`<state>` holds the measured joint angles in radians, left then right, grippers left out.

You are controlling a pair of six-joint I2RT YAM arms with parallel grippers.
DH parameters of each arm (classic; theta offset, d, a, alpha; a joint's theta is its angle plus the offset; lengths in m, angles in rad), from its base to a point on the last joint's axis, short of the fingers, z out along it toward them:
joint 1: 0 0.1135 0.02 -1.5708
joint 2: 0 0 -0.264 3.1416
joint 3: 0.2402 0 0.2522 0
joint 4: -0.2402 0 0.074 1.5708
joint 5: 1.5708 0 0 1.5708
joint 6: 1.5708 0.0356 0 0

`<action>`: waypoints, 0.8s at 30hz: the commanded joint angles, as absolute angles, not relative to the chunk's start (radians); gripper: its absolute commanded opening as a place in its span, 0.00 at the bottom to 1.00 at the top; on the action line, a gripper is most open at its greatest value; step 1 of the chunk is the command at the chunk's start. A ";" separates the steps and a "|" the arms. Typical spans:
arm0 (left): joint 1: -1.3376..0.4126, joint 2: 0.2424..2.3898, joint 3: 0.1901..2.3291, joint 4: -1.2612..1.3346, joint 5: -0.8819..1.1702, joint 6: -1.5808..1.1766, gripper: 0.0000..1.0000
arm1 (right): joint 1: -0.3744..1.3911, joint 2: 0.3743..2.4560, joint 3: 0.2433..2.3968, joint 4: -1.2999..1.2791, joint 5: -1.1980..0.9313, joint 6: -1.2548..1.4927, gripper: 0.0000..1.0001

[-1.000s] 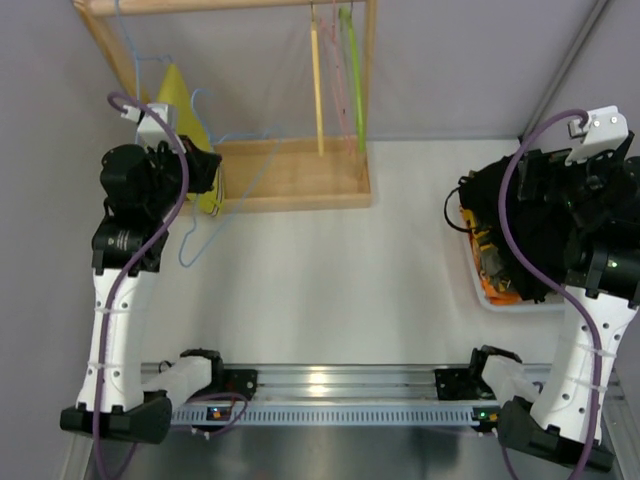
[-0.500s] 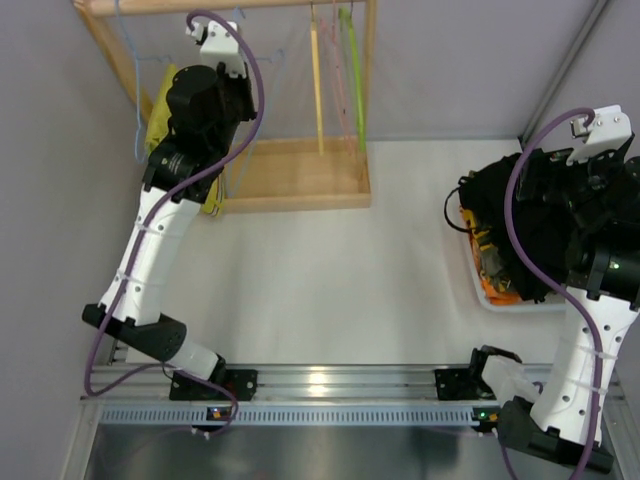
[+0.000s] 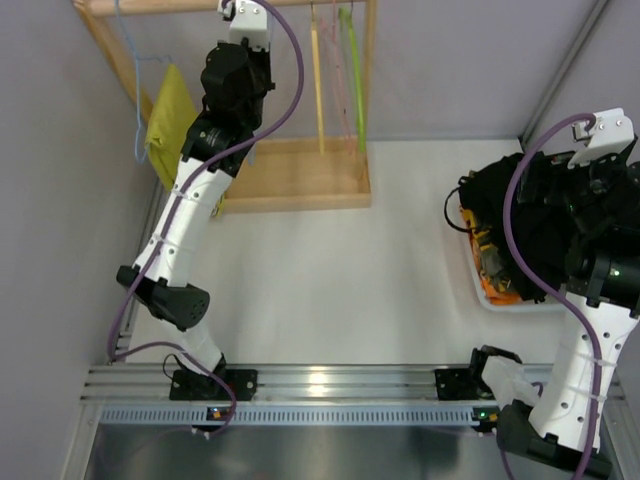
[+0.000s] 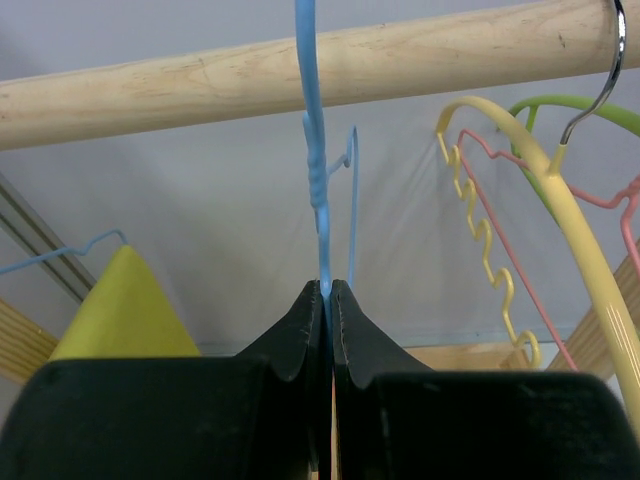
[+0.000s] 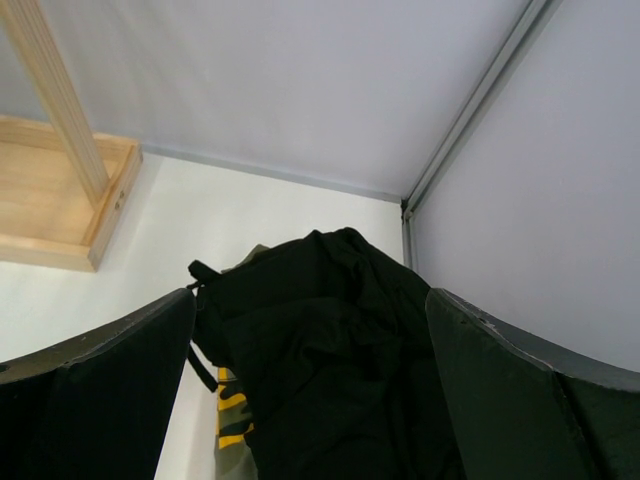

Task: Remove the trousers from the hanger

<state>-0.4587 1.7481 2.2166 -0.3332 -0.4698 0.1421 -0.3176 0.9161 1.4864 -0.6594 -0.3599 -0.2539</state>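
Light-blue wire, the neck of the hanger (image 4: 318, 185), sits pinched between the fully closed fingers of the left gripper (image 4: 328, 290), seen here from the left wrist camera. The wire rises across the front of the wooden rail (image 4: 150, 95) and out of the top of the view, so the hook's seat cannot be made out. The hanger carries no cloth. To its right on the rail hang a thick yellow hanger (image 4: 560, 200) and a green hanger (image 4: 570, 103); to its left, a yellow-green garment (image 4: 125, 310) on another blue wire. From above, the left arm reaches up to the rack at the far left of the table (image 3: 330, 270). The trousers (image 5: 330, 340) lie well apart from it, heaped black in a white tray (image 3: 500, 303) at the table's right side. The right gripper (image 5: 310, 297) hangs over them, its fingers spread wide and holding nothing.
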 commanded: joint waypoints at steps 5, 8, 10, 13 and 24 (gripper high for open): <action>-0.460 1.807 2.263 -0.127 -0.497 0.215 0.00 | -0.328 0.900 1.480 -0.655 -0.354 -0.259 0.99; -0.459 1.842 2.275 -0.071 -0.499 0.279 0.00 | -0.328 0.897 1.474 -0.653 -0.353 -0.256 0.99; -0.460 1.861 2.286 -0.029 -0.497 0.310 0.00 | -0.328 0.894 1.474 -0.657 -0.353 -0.256 0.99; -0.460 1.894 2.299 -0.009 -0.483 0.360 0.00 | -0.328 0.885 1.474 -0.650 -0.362 -0.258 0.99; -0.463 1.937 2.241 -0.009 -0.499 0.368 0.00 | -0.328 0.873 1.477 -0.660 -0.368 -0.256 0.99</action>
